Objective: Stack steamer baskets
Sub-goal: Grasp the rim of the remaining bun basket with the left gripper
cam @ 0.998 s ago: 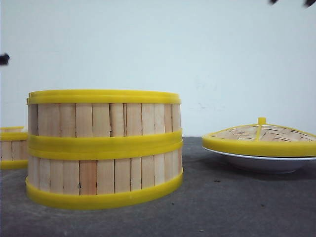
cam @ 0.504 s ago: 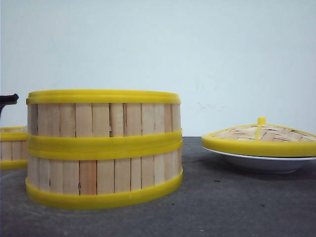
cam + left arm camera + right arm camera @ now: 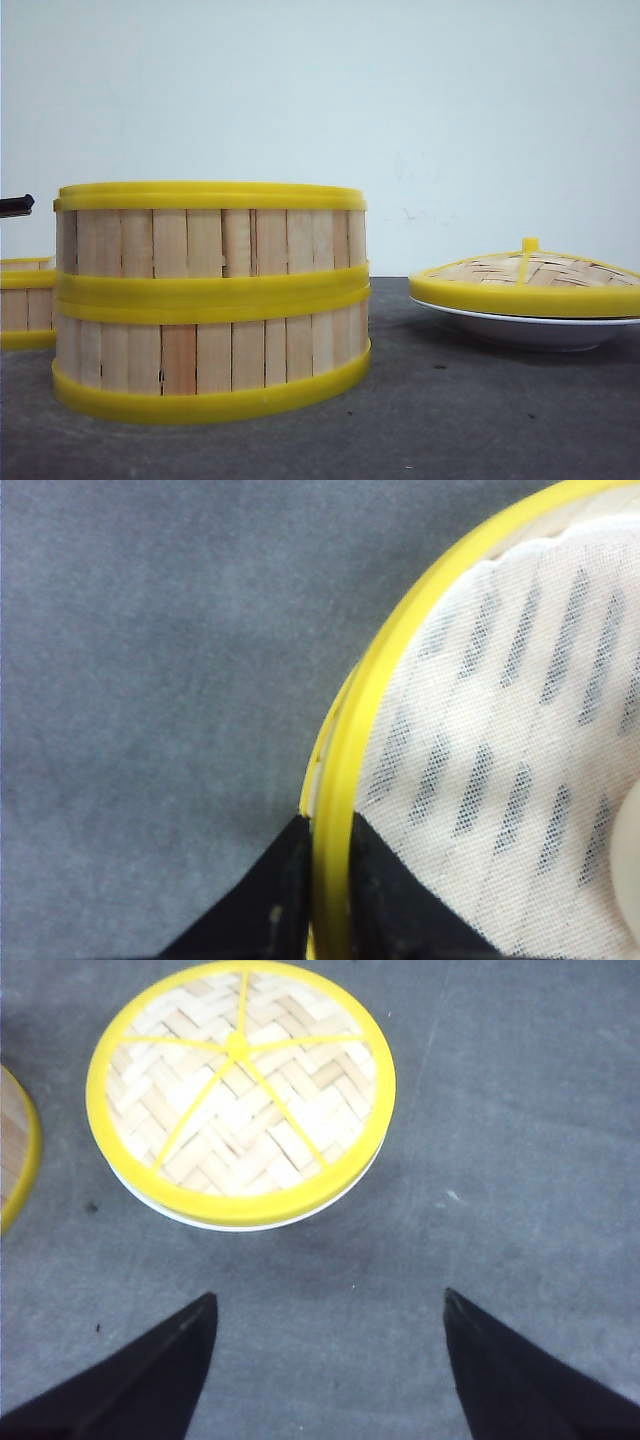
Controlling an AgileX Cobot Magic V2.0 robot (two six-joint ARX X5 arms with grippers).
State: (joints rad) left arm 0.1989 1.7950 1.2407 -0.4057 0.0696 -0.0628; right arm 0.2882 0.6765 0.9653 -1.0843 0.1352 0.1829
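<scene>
Two steamer baskets stand stacked left of centre, the upper one (image 3: 210,240) on the lower one (image 3: 210,355). A third steamer basket (image 3: 22,305) shows partly at the left edge, with a black tip of my left arm (image 3: 15,205) above it. In the left wrist view my left gripper (image 3: 328,825) is shut on that basket's yellow rim (image 3: 370,695), one finger outside and one inside on the white cloth liner (image 3: 520,730). My right gripper (image 3: 330,1300) hangs open over bare table, short of the woven lid.
A woven lid with a yellow rim (image 3: 525,285) rests on a shallow white plate (image 3: 530,330) at the right. The right wrist view shows the lid (image 3: 240,1090) and a basket's rim (image 3: 18,1150) beside it. The table (image 3: 450,420) is dark grey.
The left arm's dark tip dropped from higher up to just above the left basket's rim, and that basket shifted slightly. Dark gripper parts at the top right have left the view.
</scene>
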